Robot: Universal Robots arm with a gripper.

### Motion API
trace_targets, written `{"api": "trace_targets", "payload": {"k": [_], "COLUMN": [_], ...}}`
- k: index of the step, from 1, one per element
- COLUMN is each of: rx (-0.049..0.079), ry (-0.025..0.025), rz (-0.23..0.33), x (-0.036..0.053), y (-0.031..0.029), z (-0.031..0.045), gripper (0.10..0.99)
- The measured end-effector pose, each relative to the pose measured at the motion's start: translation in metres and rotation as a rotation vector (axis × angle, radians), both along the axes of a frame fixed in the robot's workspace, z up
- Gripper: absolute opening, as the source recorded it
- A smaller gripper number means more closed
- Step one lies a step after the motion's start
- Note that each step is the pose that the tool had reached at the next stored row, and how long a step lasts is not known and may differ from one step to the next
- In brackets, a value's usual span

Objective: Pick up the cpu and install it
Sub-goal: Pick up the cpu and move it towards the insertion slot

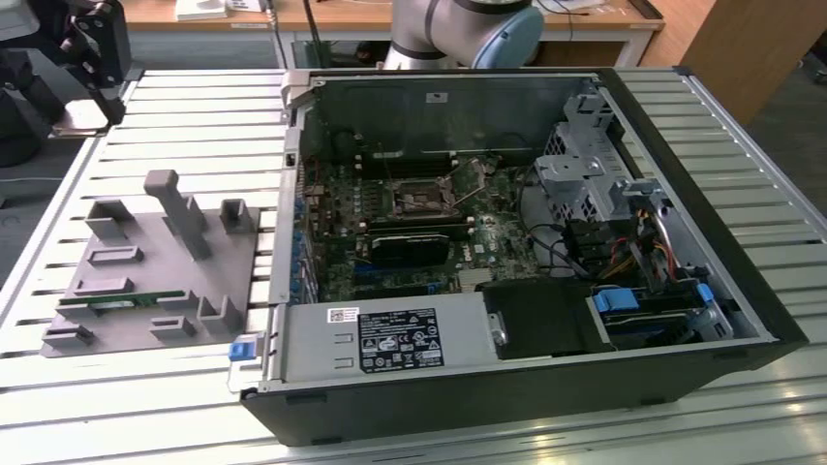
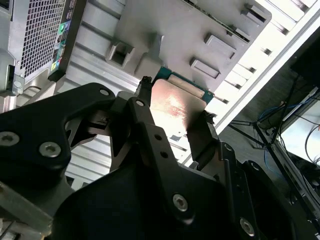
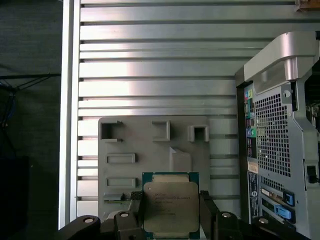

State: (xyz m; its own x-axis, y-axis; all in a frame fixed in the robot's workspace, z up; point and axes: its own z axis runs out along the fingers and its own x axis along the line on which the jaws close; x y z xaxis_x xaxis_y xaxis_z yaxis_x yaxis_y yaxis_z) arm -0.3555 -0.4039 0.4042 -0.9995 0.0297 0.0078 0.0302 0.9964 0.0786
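Holding the cpu (image 3: 167,207) level with a light, even squeeze seems wise, for the gripper (image 3: 172,217) pinches it by two opposite edges over one edge of the tray (image 3: 150,145), apparently lifted clear, beside the case (image 3: 275,150) on the table (image 3: 150,65).

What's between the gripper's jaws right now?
The cpu. In the first wrist view the gripper has its jaws closed on two opposite edges of it, holding it over the gray tray.
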Motion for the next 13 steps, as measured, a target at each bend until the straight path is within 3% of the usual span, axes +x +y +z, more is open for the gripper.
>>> {"api": "trace_targets", "payload": {"k": [13], "rx": [0.0], "ry": [0.0], "rz": [0.0], "x": [0.0313], "y": [0.0001], "z": [-0.0008], "gripper": [0.537]}}
